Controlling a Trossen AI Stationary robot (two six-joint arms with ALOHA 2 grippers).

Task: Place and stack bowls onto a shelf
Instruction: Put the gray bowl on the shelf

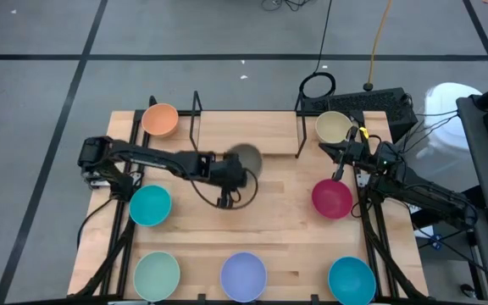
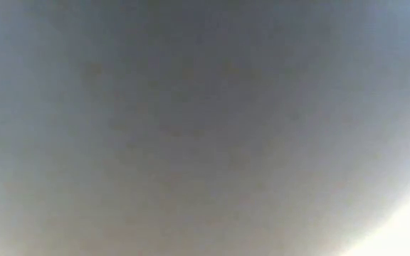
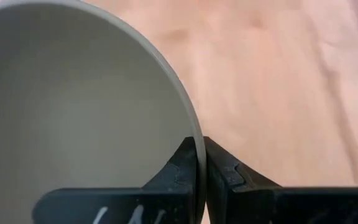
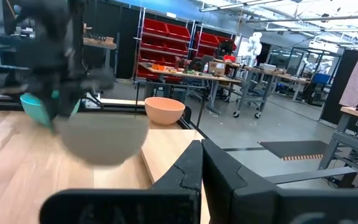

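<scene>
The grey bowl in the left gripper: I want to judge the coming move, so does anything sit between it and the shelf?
Nothing visible does. The left gripper pinches the grey bowl by its rim beside the shelf, whose board between the wire uprights shows bare wood.

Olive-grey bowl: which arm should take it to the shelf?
Left. Its claw is already shut on the olive-grey bowl rim, mid-table near the shelf. The right claw waits empty by the cream bowl.
</scene>
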